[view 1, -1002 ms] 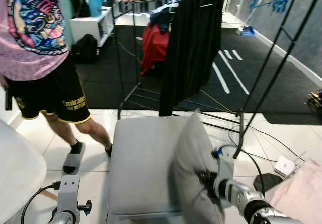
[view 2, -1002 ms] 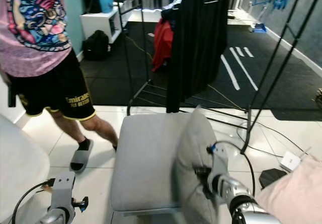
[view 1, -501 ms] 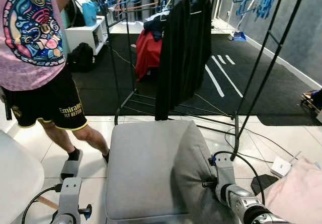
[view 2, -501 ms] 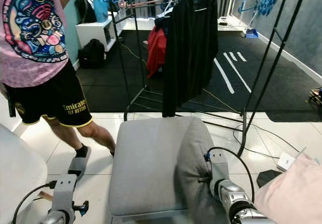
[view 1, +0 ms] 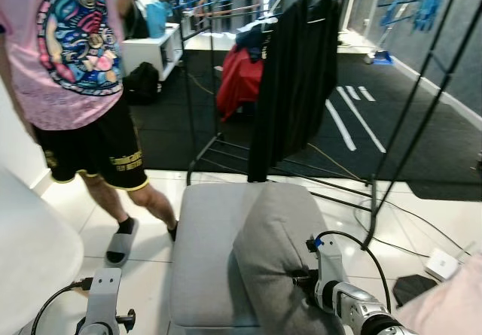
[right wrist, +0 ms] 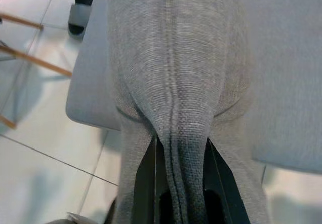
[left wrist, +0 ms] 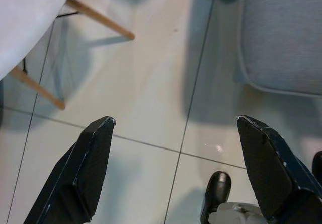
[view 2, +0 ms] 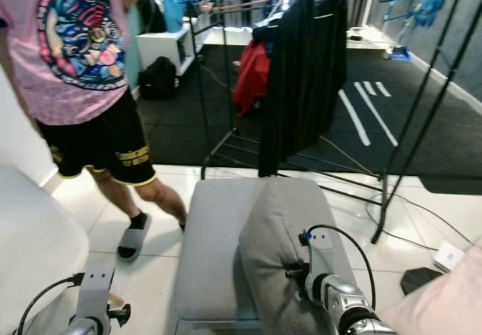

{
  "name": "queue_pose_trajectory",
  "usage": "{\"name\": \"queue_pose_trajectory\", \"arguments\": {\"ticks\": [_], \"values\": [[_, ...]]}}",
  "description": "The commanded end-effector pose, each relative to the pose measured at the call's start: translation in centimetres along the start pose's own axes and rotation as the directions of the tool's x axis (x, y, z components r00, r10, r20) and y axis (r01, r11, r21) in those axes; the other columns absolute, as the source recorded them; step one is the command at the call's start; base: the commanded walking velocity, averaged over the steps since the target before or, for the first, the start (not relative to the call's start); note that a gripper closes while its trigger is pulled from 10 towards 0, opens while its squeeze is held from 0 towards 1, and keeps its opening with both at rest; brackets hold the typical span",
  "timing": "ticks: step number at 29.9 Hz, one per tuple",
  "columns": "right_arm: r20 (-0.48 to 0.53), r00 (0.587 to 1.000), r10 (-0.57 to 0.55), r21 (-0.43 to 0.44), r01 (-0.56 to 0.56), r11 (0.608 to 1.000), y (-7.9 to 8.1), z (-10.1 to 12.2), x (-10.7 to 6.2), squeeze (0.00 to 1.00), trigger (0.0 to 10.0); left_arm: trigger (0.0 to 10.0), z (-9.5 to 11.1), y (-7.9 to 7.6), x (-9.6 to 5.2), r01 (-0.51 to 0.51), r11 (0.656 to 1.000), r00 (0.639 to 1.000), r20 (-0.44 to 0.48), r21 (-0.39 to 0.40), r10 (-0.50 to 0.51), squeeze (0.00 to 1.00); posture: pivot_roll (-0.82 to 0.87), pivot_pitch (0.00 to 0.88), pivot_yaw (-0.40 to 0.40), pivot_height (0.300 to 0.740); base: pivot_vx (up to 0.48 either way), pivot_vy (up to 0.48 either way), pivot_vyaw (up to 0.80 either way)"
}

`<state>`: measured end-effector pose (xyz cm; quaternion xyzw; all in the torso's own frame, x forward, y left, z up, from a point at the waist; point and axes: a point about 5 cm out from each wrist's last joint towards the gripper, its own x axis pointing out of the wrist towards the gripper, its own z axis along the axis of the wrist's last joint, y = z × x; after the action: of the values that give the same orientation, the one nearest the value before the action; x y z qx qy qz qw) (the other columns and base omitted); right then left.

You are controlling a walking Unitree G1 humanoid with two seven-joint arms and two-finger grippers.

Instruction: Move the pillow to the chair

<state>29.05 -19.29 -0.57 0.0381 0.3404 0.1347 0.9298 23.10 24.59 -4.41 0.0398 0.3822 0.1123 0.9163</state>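
Over chair (view 1: pixel 207 252), pillow (right wrist: pixel 176 73) between right fingers (right wrist: pixel 146 178).

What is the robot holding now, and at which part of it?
The right gripper holds the grey pillow, pinching a fold of fabric along its seam edge. The left gripper is open and holds nothing.

One grey knitted fabric pillow (view 2: pixel 280 256) lies on one grey upholstered chair seat (view 2: pixel 215 252). One person in a pink printed shirt (view 2: pixel 86 49) stands nearby. One black metal clothes rack (view 2: pixel 301 71) holds one red garment (view 2: pixel 251 77) and two black garments (view 2: pixel 305 79).
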Motion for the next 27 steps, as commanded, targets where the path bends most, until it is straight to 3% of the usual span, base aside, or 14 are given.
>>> {"name": "queue_pose_trajectory", "arguments": {"ticks": [1, 7, 9, 12, 23, 27], "values": [[0.030, 0.999, -0.013, -0.082, 0.015, 0.997, -0.1, 0.1, -0.1, 0.00, 10.0, 10.0, -0.6, 0.4, -0.1, -0.004, 1.000, 1.000, -0.023, 0.014, 0.004, 0.00, -0.10, 0.037, -0.054, 0.740, 0.000, 0.000, 0.54], [0.011, 1.000, -0.025, -0.057, 0.025, 0.998, -0.4, -1.2, -0.4, 0.00, 10.0, 10.0, -0.9, 0.2, -0.1, 0.004, 1.000, 0.999, -0.039, 0.018, -0.003, 0.00, -0.09, 0.032, -0.058, 0.740, 0.000, 0.000, 0.54], [-0.015, 0.999, -0.041, -0.015, 0.041, 0.999, -0.9, -2.6, -0.9, 0.00, 10.0, 10.0, -1.9, -0.6, -0.3, 0.052, 0.997, 0.994, -0.096, 0.053, -0.047, 0.00, -0.09, 0.024, -0.060, 0.740, 0.000, 0.000, 0.54], [-0.060, 0.997, -0.055, -0.035, 0.053, 0.998, -1.1, -3.5, -1.1, 0.00, 10.0, 10.0, -2.5, -1.3, -0.4, 0.092, 0.992, 0.988, -0.128, 0.084, -0.081, 0.00, -0.10, 0.012, -0.065, 0.740, 0.000, 0.000, 0.54], [-0.088, 0.992, -0.090, 0.003, 0.091, 0.996, 0.0, -4.9, -0.8, 0.00, 10.0, 10.0, -1.9, -1.5, -0.3, 0.104, 0.993, 0.991, -0.093, 0.064, -0.098, 0.00, -0.10, 0.015, -0.066, 0.740, 0.000, 0.000, 0.54], [-0.075, 0.991, -0.109, 0.021, 0.111, 0.994, -0.8, -4.7, -1.1, 0.00, 10.0, 10.0, -1.6, -1.6, -0.3, 0.131, 0.989, 0.988, -0.092, 0.068, -0.124, 0.00, -0.10, 0.018, -0.061, 0.740, 0.000, -0.437, 0.54]]}}
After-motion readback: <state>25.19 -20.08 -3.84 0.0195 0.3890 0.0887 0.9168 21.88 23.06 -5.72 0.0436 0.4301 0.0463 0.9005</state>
